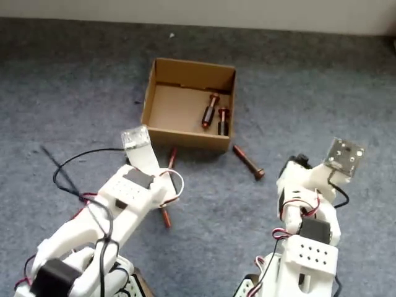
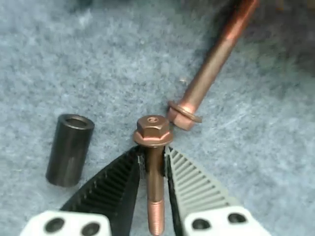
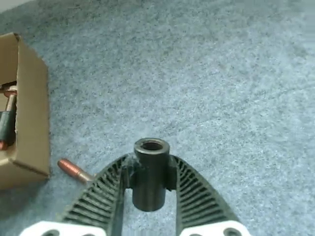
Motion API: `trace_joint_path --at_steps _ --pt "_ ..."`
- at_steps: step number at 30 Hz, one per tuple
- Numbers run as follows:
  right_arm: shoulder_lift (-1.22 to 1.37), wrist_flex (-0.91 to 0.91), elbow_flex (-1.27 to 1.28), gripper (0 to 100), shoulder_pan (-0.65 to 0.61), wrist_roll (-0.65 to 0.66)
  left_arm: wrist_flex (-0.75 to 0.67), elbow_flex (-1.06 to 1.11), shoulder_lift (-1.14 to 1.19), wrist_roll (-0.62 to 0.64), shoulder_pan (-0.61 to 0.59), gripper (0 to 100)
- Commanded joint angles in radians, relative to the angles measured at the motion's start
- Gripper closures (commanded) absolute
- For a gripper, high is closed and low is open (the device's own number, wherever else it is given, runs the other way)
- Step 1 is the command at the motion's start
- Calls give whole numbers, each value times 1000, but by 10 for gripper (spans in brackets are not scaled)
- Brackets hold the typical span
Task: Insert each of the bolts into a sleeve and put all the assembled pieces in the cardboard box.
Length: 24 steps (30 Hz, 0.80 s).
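The high view looks steeply down over the whole desk (image 1: 68,86); each wrist view sits close behind its own jaws, facing the desk, the right one sharing the cardboard box (image 3: 30,103) with it

Grey carpeted surface (image 1: 309,93) with loose parts on it.
Open cardboard box (image 1: 185,137) toward the far middle. One copper bolt (image 1: 248,163) flat on the pile, just off the box's near right corner. A second bolt (image 2: 211,64) also flat, with a dark sleeve (image 2: 70,150) near its head end, not touching.
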Motion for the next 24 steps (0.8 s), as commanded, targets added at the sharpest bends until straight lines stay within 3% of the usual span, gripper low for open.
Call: trace_joint_path --at_steps 1,14,24 --pt "-21 81 -27 991 -59 44 -5 31 -249 -54 -30 994" --pt "-21 295 -202 991 -372 38 -6 142 -923 -321 -151 994" --pt "-22 340 -208 993 -636 38 -5 173 -1191 -328 -153 994"
